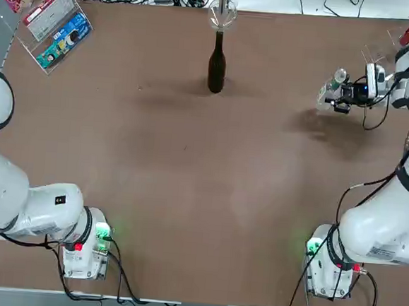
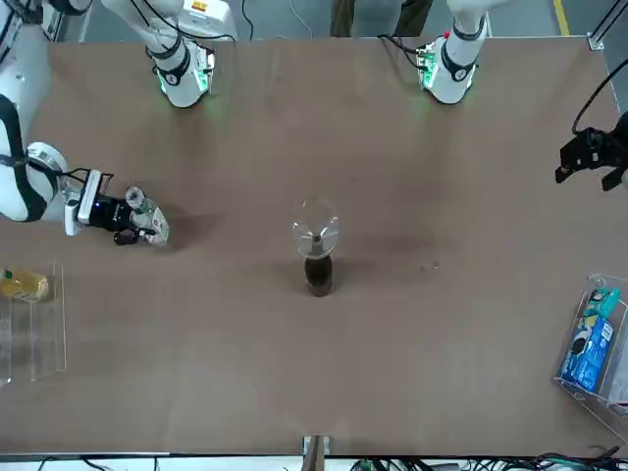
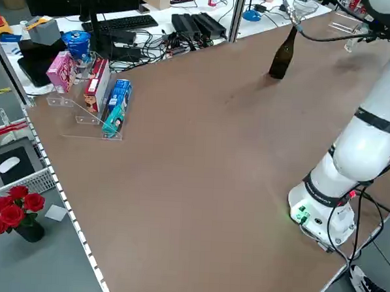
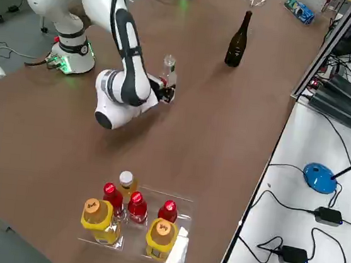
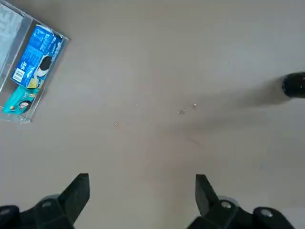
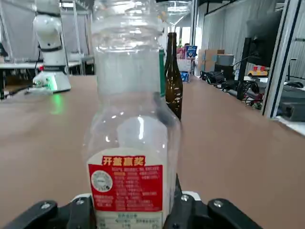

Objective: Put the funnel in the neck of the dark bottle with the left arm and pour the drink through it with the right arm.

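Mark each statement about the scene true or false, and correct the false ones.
1. The funnel sits in the neck of the dark bottle. True.
2. The left gripper is gripping the dark bottle. False: it is open and empty, away from the bottle.
3. The right gripper holds the drink. True.
4. The dark bottle lies on its side. False: it stands upright on the table.
5. The drink is positioned over the funnel. False: it is off to the side.
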`<state>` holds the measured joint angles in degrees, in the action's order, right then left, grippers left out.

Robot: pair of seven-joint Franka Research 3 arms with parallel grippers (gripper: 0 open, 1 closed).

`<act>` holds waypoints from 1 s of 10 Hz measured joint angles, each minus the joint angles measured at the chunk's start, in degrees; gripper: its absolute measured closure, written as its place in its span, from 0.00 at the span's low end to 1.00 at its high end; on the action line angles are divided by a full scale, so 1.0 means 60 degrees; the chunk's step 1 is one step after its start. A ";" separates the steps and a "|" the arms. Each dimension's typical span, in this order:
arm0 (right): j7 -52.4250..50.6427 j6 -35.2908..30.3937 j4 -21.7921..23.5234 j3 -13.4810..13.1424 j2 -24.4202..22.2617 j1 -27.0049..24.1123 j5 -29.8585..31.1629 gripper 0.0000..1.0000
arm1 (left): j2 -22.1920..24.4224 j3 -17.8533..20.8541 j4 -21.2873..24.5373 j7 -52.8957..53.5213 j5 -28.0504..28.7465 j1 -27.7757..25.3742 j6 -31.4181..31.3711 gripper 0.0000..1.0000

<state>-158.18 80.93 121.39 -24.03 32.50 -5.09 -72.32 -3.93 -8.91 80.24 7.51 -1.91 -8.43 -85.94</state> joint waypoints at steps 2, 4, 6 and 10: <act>-0.0044 -0.0311 -0.0037 -0.0140 0.0657 -0.0047 -0.0108 0.50 | 0.0382 0.1134 0.0378 -0.0096 -0.0040 0.0954 -0.0271 0.03; -0.0108 -0.0357 -0.0067 -0.0230 0.0857 -0.0060 -0.0120 0.49 | 0.0770 0.1325 0.1100 -0.0132 -0.0066 0.1018 -0.0806 0.03; -0.0177 -0.0368 -0.0118 -0.0260 0.0902 -0.0069 -0.0121 0.49 | 0.0990 0.1326 0.1565 -0.0541 -0.0067 0.1196 -0.1104 0.04; -0.0385 -0.0382 -0.0171 -0.0252 0.1153 -0.0064 -0.0122 0.49 | 0.1022 0.1494 0.1677 -0.1136 -0.0067 0.1674 -0.1175 0.03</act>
<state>-160.49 78.64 120.37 -25.54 39.42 -5.48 -73.05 2.20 0.06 90.30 0.69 -2.31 1.62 -92.99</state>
